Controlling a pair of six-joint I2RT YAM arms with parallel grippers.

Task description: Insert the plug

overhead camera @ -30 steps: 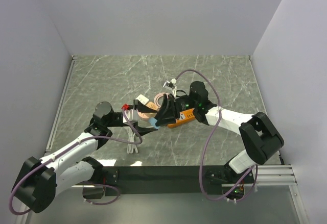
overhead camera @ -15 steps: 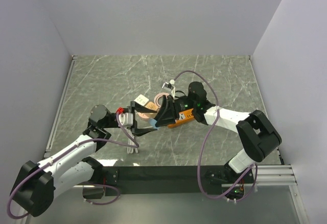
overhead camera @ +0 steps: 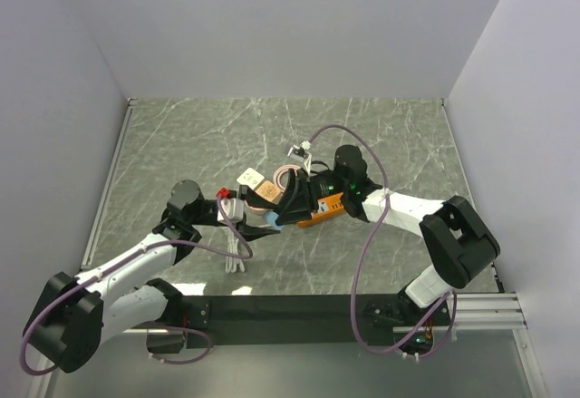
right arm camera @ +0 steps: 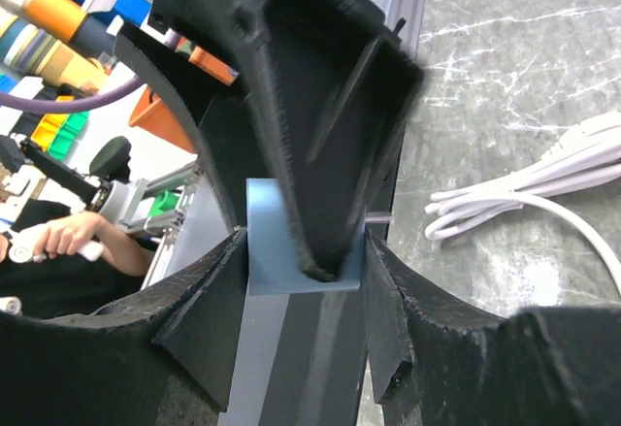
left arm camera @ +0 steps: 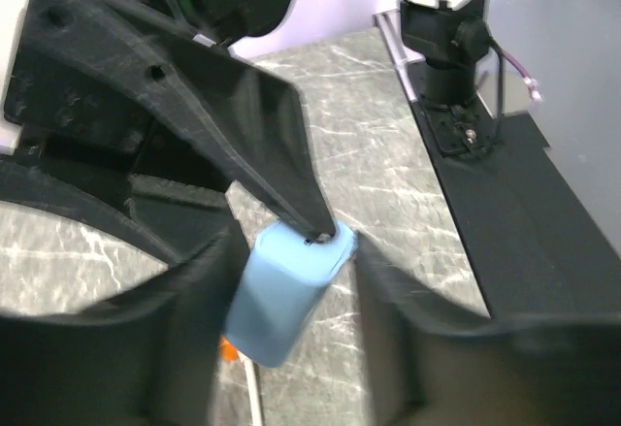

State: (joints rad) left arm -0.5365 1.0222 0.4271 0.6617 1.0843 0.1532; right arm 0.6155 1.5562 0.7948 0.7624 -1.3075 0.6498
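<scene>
A light blue plug block [overhead camera: 273,220] hangs at mid-table between both grippers. My right gripper [overhead camera: 283,214] is shut on it; in the right wrist view the block [right arm camera: 272,251] sits tight between my two fingers [right arm camera: 209,319], and a thin metal prong [right arm camera: 379,219] sticks out of its right side. My left gripper [overhead camera: 257,222] is open, with its blurred fingers [left arm camera: 184,339] on either side of the block [left arm camera: 286,300] and a gap on the right. A black finger of the other gripper touches the block's top in the left wrist view and crosses in front of the block in the right one.
A coiled white cable [overhead camera: 237,253] lies on the marble table [overhead camera: 381,135] below the left gripper, and also shows in the right wrist view [right arm camera: 524,193]. A pink cable coil [overhead camera: 276,180], a beige box [overhead camera: 253,179] and a small white connector [overhead camera: 299,150] lie behind the grippers. Purple arm cables loop overhead.
The left arm drew back slightly to the left, then came forward again towards the blue block. The right gripper has kept the block almost still.
</scene>
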